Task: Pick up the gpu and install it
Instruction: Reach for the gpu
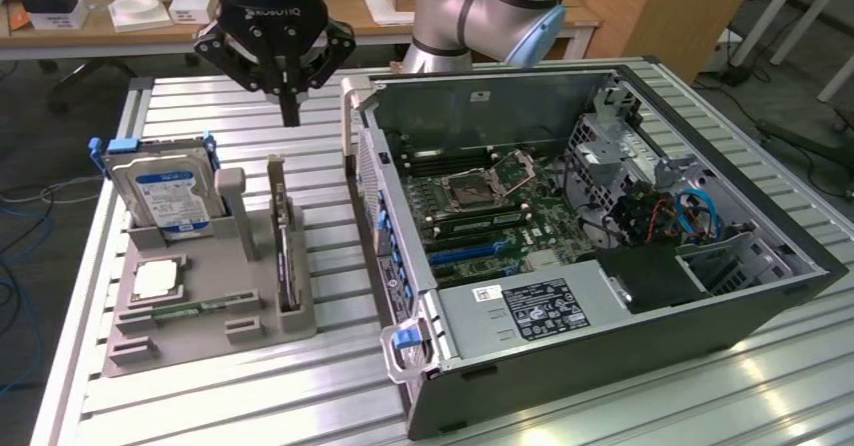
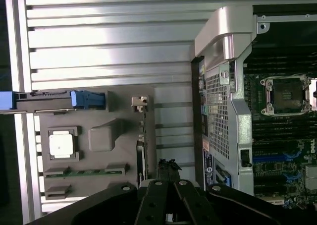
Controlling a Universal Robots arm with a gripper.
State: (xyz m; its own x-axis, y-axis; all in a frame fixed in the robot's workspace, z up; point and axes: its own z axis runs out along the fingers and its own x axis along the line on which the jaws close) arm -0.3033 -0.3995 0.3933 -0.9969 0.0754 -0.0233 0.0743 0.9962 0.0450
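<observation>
The gpu point(image 1: 283, 238) is a thin dark card standing on edge in a slot of the grey holder point(image 1: 200, 331), its silvery bracket end at the far side. In the wrist view, seen from above, the gpu point(image 2: 141, 140) is a narrow strip. My gripper point(image 1: 290, 116) hangs above the table just beyond the card's far end, fingers shut together with nothing between them. The gripper point(image 2: 168, 163) points down over the bare slats between the holder point(image 2: 99, 113) and the computer case.
The open computer case point(image 1: 747, 306) lies at the exterior view's right, its motherboard point(image 1: 487, 211) and blue slots exposed. The holder also carries a blue-labelled hard drive point(image 1: 167, 194), a square CPU chip point(image 1: 158, 278) and a memory stick point(image 1: 187, 311). Desks stand behind.
</observation>
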